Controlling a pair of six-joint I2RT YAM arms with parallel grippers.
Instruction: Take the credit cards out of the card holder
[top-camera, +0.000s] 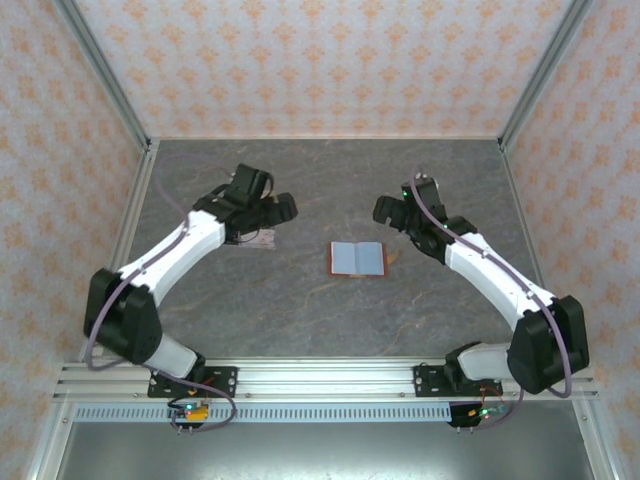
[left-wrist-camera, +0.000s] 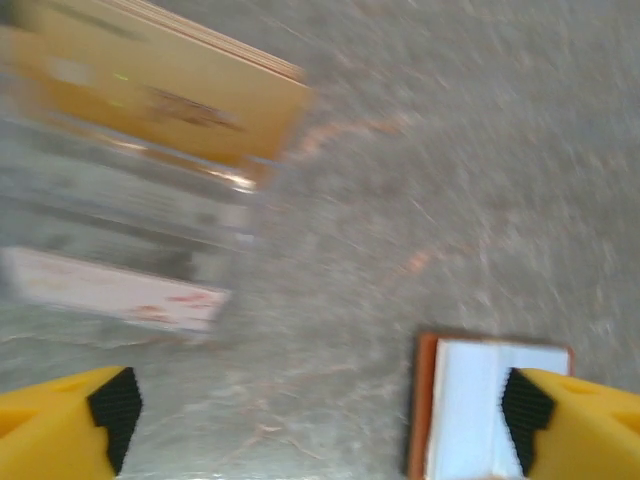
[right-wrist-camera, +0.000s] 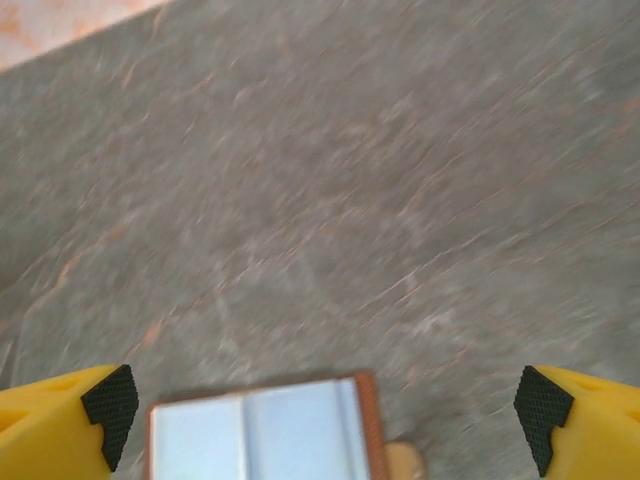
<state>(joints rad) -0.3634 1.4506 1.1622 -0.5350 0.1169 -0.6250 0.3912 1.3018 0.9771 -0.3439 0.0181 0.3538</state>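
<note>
Credit cards (left-wrist-camera: 170, 100) — seemingly three, blurred — one card holder (top-camera: 357, 259) open, left end effector (left-wrist-camera: 320, 410) and right end effector (right-wrist-camera: 326, 408) apart

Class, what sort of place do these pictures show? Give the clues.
Probably a robot test cell: a grey table boxed in by patterned panels, a left arm and right arm bolted to a metal rail, and an open card holder laid out.

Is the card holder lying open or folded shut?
Open. The holder lies flat, both blue-grey inner halves facing up with the fold line between them. Whether its pockets are empty, I cannot tell.
</note>
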